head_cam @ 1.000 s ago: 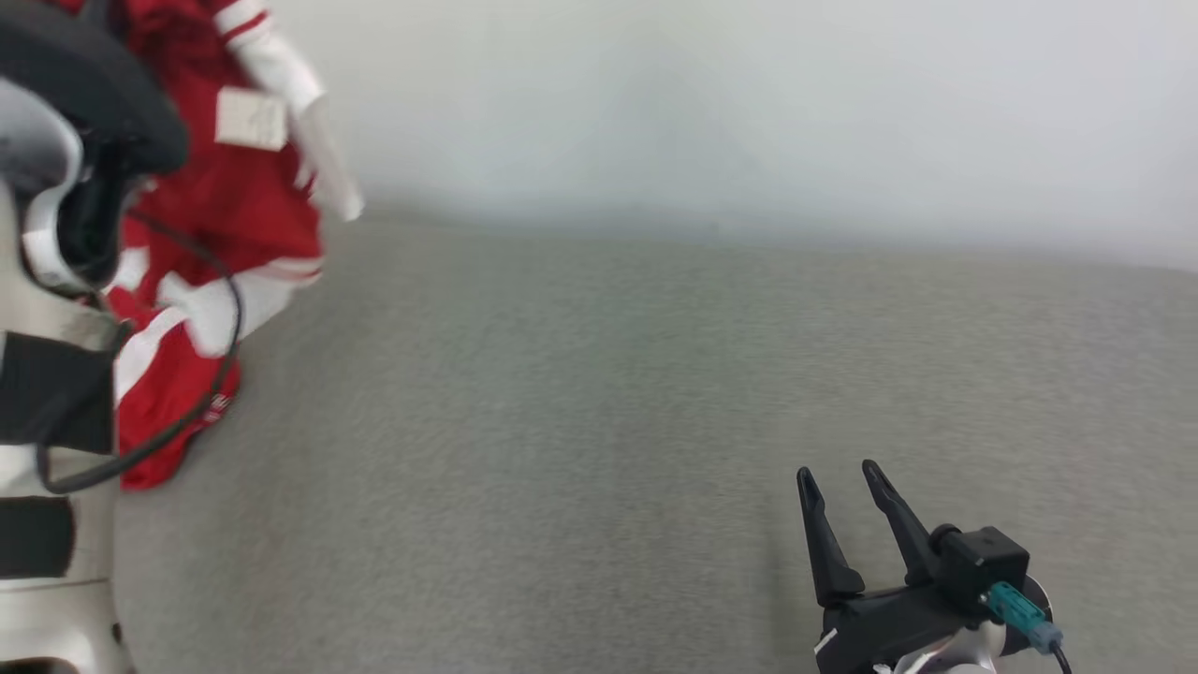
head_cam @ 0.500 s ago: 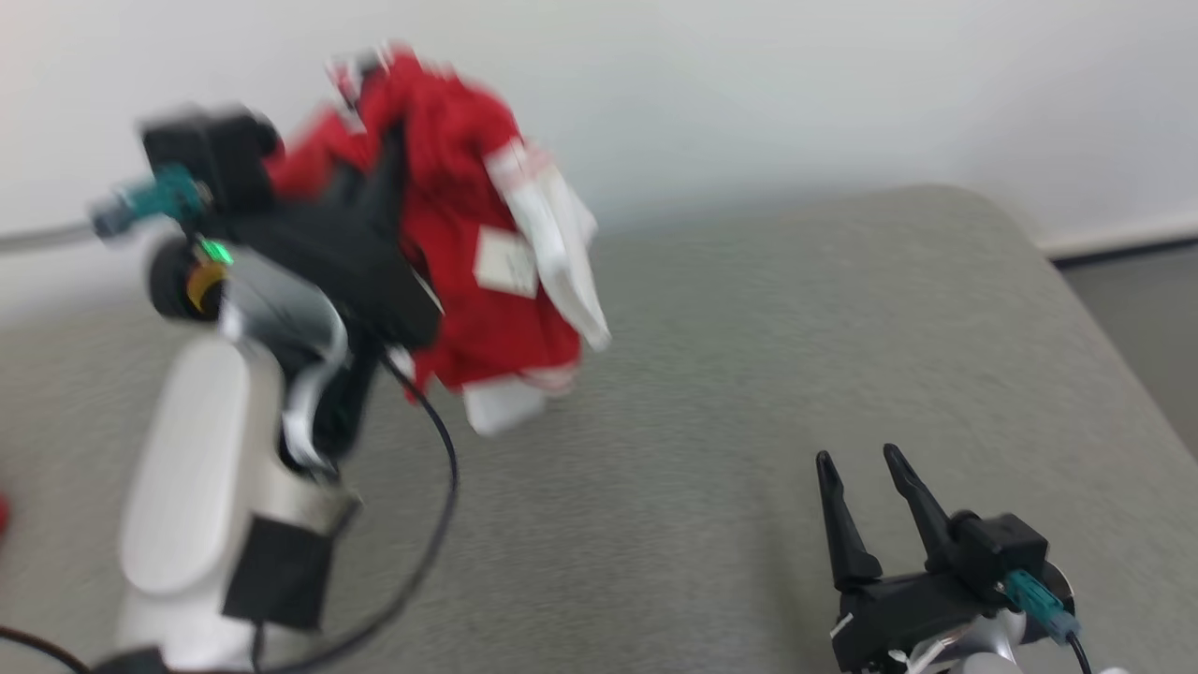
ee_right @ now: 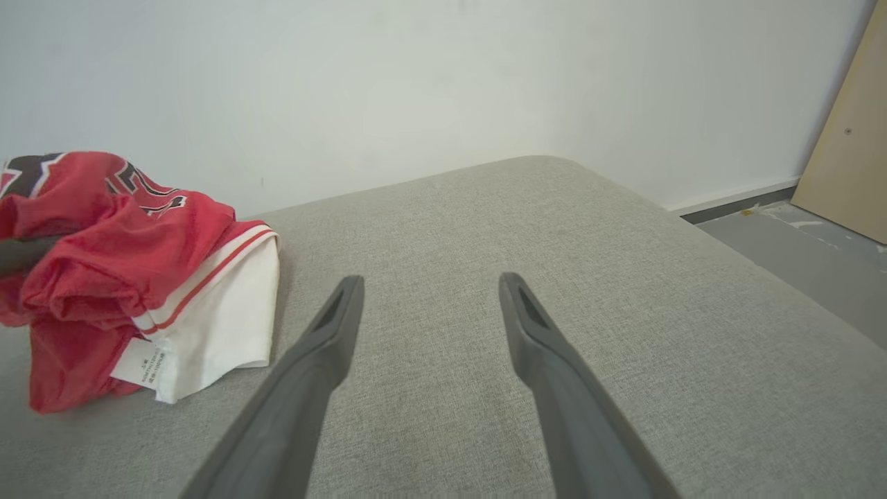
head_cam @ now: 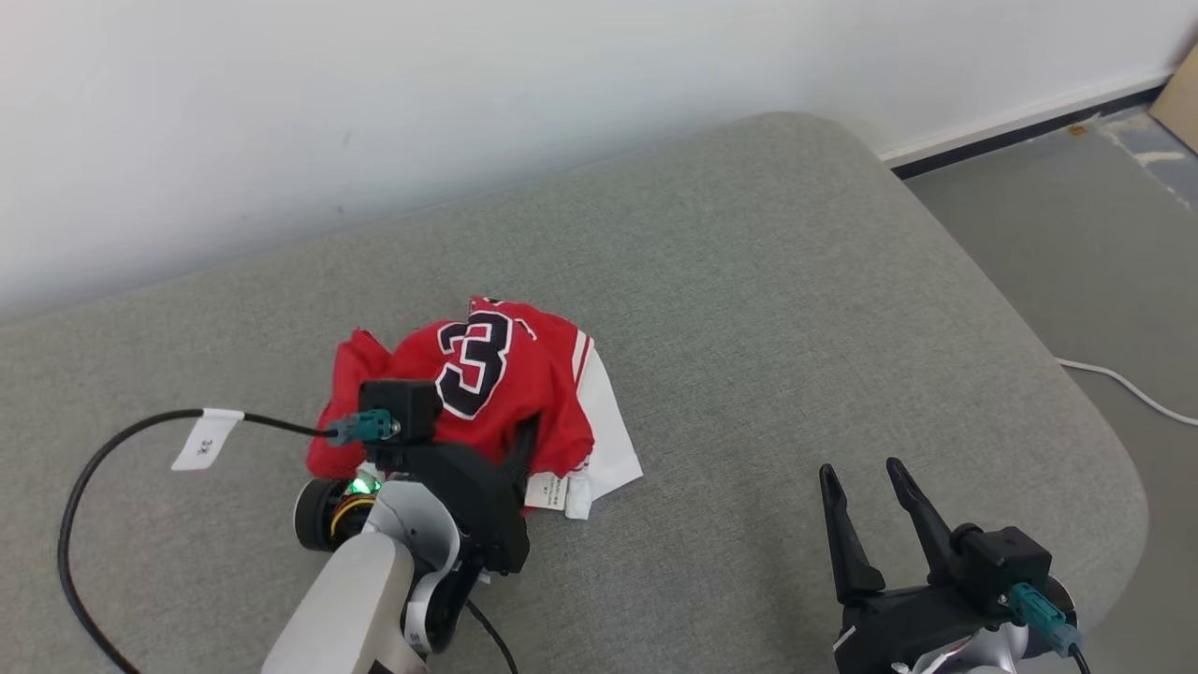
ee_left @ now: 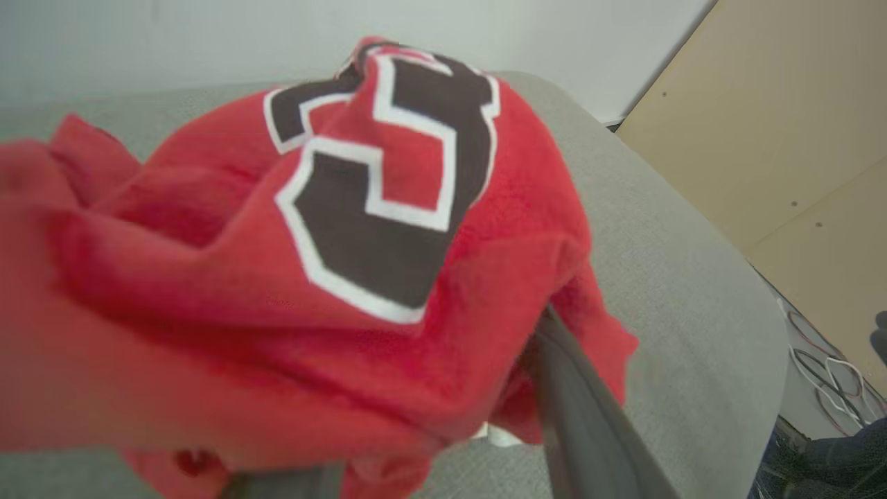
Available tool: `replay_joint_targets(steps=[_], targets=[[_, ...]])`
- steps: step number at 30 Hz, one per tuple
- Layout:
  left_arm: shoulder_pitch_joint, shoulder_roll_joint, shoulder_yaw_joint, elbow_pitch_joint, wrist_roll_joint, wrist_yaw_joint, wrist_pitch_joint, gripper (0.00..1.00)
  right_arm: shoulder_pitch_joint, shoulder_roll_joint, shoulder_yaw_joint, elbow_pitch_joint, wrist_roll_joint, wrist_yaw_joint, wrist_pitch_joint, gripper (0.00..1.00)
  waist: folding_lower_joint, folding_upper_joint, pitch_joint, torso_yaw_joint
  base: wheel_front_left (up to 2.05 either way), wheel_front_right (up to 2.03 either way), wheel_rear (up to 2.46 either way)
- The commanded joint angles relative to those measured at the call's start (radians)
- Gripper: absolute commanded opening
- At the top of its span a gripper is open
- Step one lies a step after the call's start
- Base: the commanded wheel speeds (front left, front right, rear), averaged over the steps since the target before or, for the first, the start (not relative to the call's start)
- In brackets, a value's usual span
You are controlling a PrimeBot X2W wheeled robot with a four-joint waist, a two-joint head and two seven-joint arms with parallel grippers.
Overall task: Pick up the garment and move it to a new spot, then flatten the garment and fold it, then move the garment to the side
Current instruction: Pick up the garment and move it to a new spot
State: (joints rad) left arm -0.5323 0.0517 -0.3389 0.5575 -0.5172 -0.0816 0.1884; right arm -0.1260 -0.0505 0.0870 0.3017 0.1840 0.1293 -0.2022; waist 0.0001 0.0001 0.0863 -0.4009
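Note:
The garment [head_cam: 496, 374] is a red jersey with a dark number and white panels. It lies crumpled on the grey cushion [head_cam: 749, 281]. My left gripper [head_cam: 510, 445] sits at its near edge, open, with the cloth draped over and between its spread fingers. In the left wrist view one finger [ee_left: 575, 402] sticks out from under the garment [ee_left: 381, 208]; the other is mostly covered. My right gripper [head_cam: 859, 468] hovers open over bare cushion to the right, nothing between its fingers. In the right wrist view the right gripper [ee_right: 431, 279] has the garment [ee_right: 104, 235] off to its left.
The cushion's rounded edge drops to a grey floor on the right, where a white cable [head_cam: 1123, 388] lies. A white wall [head_cam: 468, 94] runs behind. A beige board [ee_right: 845, 138] leans at the far right. My left arm's black cable with a white tag [head_cam: 208, 438] trails over the cushion.
The head camera has swung. My left arm has brought the garment down from the air onto the cushion, and its jaws have spread. The right gripper has moved and turned, still open.

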Motion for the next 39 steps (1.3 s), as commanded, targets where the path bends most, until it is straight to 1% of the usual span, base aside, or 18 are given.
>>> replay_joint_targets(steps=[1,3,4,5,8,12,18,21,23,24,27,30,35,39], targets=[[0.015,0.002,-0.007,0.019,-0.021,0.004,-0.035,1.0,0.002,0.0,-0.006,-0.001,-0.009,0.003,0.003,1.0,-0.0001,-0.0001,-0.003,0.034,0.0,0.0,0.0],[0.021,-0.001,-0.021,0.027,-0.032,0.008,-0.067,1.0,0.01,0.0,-0.015,0.003,-0.015,0.003,0.005,1.0,-0.0001,-0.0001,-0.017,0.065,0.0,0.0,0.0],[0.021,-0.001,-0.021,0.027,-0.032,0.008,-0.067,1.0,0.01,0.0,-0.015,0.003,-0.015,0.003,0.005,1.0,-0.0001,-0.0001,-0.017,0.065,0.0,0.0,0.0],[0.025,0.0,-0.018,0.025,-0.039,0.012,-0.088,1.0,0.012,0.0,-0.016,0.003,-0.016,0.003,0.005,1.0,-0.0001,-0.0001,-0.024,0.08,0.0,0.0,0.0],[0.038,0.0,-0.014,0.001,-0.056,0.016,-0.136,1.0,0.025,0.0,-0.023,0.002,-0.021,0.003,0.008,1.0,-0.0001,-0.0001,-0.044,0.135,0.0,0.0,0.0],[0.08,0.004,0.002,-0.051,-0.087,0.016,-0.155,1.0,0.034,0.0,-0.027,-0.001,-0.029,0.003,0.02,1.0,-0.0001,-0.0001,-0.074,0.207,0.0,0.0,0.0],[0.173,0.065,0.03,-0.183,-0.061,0.04,-0.23,1.0,0.045,0.0,-0.057,-0.015,-0.033,0.003,0.024,1.0,-0.0001,-0.0001,-0.098,0.292,0.0,0.0,0.0],[0.216,0.101,0.053,-0.249,-0.038,0.059,-0.302,1.0,0.048,0.0,-0.072,-0.016,-0.029,0.003,0.021,1.0,-0.0001,-0.0001,-0.102,0.325,0.0,0.0,0.0],[0.255,0.116,0.074,-0.277,-0.025,0.075,-0.358,1.0,0.049,0.0,-0.079,-0.016,-0.016,0.003,0.017,1.0,-0.0001,-0.0001,-0.103,0.341,0.0,0.0,0.0],[0.272,0.122,0.082,-0.293,-0.021,0.075,-0.384,1.0,0.048,0.0,-0.081,-0.015,-0.01,0.003,0.015,1.0,-0.0001,-0.0001,-0.104,0.348,0.0,0.0,0.0],[0.324,0.142,0.11,-0.337,0.004,0.06,-0.438,1.0,0.044,0.0,-0.085,-0.01,0.003,0.003,0.003,1.0,-0.0001,-0.0001,-0.103,0.364,0.0,0.0,0.0],[0.386,0.14,0.142,-0.373,0.031,0.041,-0.453,1.0,0.044,0.0,-0.089,0.0,0.005,0.003,-0.013,1.0,-0.0001,-0.0001,-0.102,0.374,0.0,0.0,0.0],[0.499,0.116,0.233,-0.46,0.125,0.001,-0.454,1.0,0.043,0.0,-0.087,0.016,-0.021,0.003,-0.042,1.0,-0.0001,-0.0001,-0.099,0.369,0.0,0.0,0.0],[0.587,0.097,0.299,-0.477,0.188,-0.017,-0.454,1.0,0.056,0.0,-0.093,0.031,-0.048,0.003,-0.056,1.0,-0.0001,-0.0001,-0.097,0.359,0.0,0.0,0.0]])
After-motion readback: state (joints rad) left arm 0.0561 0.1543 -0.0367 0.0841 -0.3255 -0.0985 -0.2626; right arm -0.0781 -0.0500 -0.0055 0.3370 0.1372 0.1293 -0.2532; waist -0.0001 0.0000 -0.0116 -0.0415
